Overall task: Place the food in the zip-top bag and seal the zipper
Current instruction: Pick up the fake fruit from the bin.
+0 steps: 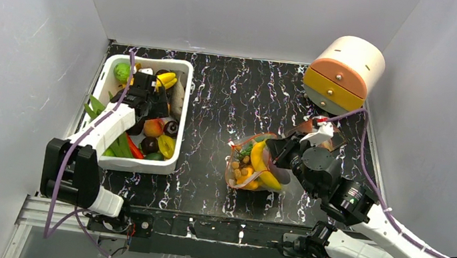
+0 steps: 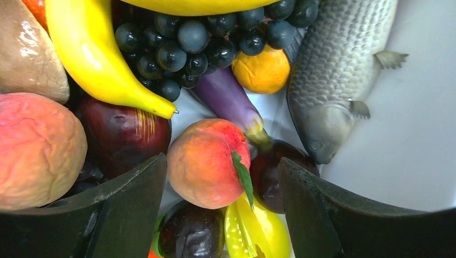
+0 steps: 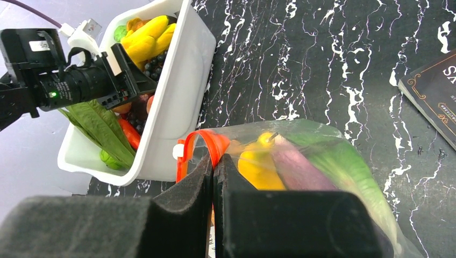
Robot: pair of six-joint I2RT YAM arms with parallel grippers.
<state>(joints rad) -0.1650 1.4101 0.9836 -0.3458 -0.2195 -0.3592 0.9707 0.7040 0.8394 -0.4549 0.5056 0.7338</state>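
The clear zip-top bag (image 1: 254, 165) lies mid-table holding bananas, a purple piece and green leaf. My right gripper (image 3: 214, 159) is shut on its red-orange zipper (image 3: 218, 142) at the mouth edge; it also shows in the top view (image 1: 278, 151). My left gripper (image 2: 221, 161) is open and empty, with its fingers on either side of a peach (image 2: 204, 161) among the food in the white tub (image 1: 185, 69). Around the peach lie a banana (image 2: 91, 54), dark grapes (image 2: 188, 43), a purple eggplant (image 2: 226, 97), an orange piece (image 2: 263, 70), dark plums (image 2: 191, 231) and a yellow pepper (image 2: 263, 231).
A grey toy fish (image 2: 333, 80) lies in the tub at the right. A round cream and orange drawer box (image 1: 345, 71) stands back right. A dark printed packet (image 3: 435, 91) lies beyond the bag. White enclosure walls close in on three sides.
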